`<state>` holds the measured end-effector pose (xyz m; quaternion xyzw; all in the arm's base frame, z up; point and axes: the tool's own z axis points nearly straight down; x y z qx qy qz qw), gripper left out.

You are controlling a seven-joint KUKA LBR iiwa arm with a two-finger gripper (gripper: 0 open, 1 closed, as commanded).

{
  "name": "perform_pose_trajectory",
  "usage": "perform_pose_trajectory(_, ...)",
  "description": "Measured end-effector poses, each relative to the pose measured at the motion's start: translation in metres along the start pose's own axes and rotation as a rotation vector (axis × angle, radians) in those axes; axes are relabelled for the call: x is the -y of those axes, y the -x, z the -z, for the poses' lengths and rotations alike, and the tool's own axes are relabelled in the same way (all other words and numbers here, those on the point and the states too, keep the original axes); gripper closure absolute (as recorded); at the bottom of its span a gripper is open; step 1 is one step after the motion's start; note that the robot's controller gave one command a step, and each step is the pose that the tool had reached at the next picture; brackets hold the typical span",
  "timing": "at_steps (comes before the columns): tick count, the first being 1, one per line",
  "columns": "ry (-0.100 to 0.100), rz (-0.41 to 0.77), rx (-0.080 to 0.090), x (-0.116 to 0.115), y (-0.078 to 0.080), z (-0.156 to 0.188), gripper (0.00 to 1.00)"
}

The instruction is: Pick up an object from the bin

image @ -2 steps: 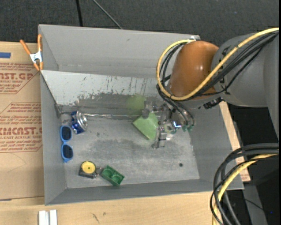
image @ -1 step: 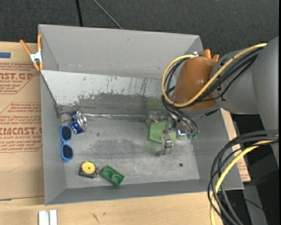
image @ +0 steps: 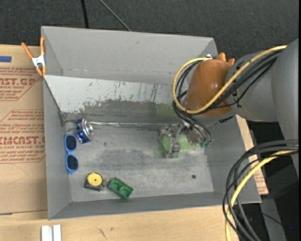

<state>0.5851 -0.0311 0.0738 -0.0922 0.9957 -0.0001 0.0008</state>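
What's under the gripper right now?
A pale green object lies on the bin floor under the gripper. The gripper covers part of it, so its full shape is hidden.

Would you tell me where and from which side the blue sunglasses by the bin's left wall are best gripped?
Probably at the narrow bridge between the lenses of the blue sunglasses, coming straight down from above. They lie flat against the bin's left wall, leaving no room sideways, and the bridge is their slimmest part.

The gripper [image: 171, 145] half hides a pale green thing [image: 187, 145].
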Motion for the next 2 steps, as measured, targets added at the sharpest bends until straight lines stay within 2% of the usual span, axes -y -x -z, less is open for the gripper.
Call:
perform_pose_trajectory(1,-0.002,0.026,0.006,-0.006,-0.035,0.107,1.00)
perform_pose_trajectory(2,0.000,0.045,0.005,-0.023,-0.050,0.152,1.00)
